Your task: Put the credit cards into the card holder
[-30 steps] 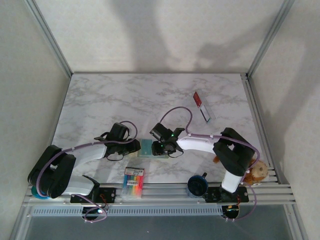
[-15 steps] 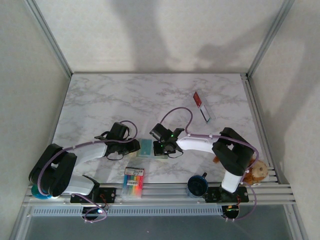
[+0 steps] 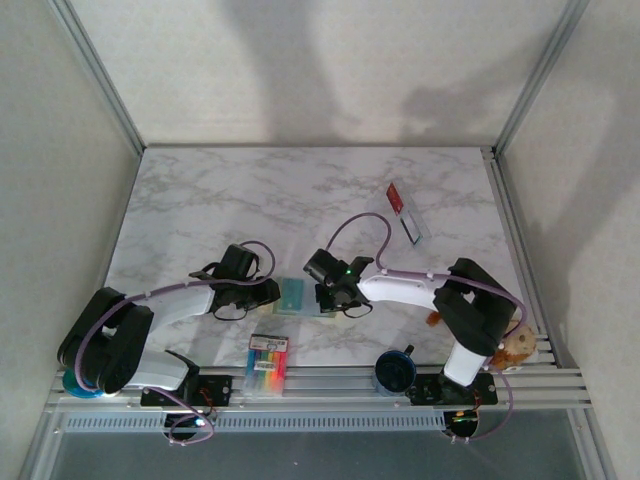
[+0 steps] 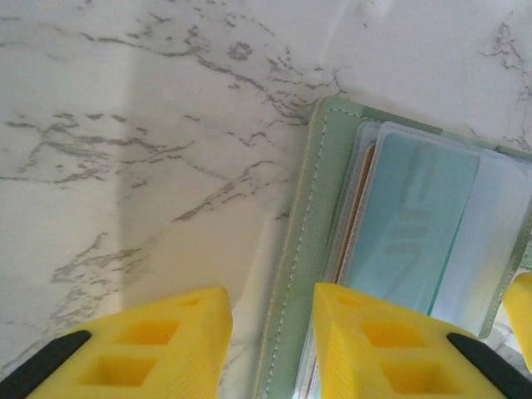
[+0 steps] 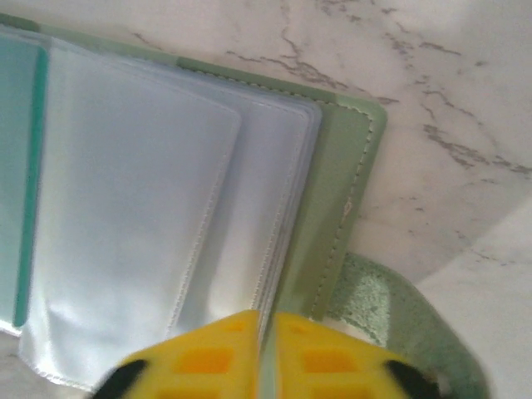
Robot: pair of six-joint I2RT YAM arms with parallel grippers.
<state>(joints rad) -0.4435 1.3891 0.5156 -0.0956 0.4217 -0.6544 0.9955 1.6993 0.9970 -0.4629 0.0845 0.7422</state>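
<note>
Lying open between both arms, the card holder (image 4: 299,249) holds the teal card (image 4: 411,224). The right gripper (image 5: 266,320) is nearly shut over its clear sleeve (image 5: 133,208); the left gripper (image 4: 270,307) has its jaws apart over the holder's edge.

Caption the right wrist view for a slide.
Right pincer nearly shut over a clear sleeve of the open card holder.

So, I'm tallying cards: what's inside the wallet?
A teal card in a clear sleeve, empty clear sleeves beside it. A tan edge peeks from underneath; the rest is covered.
</note>
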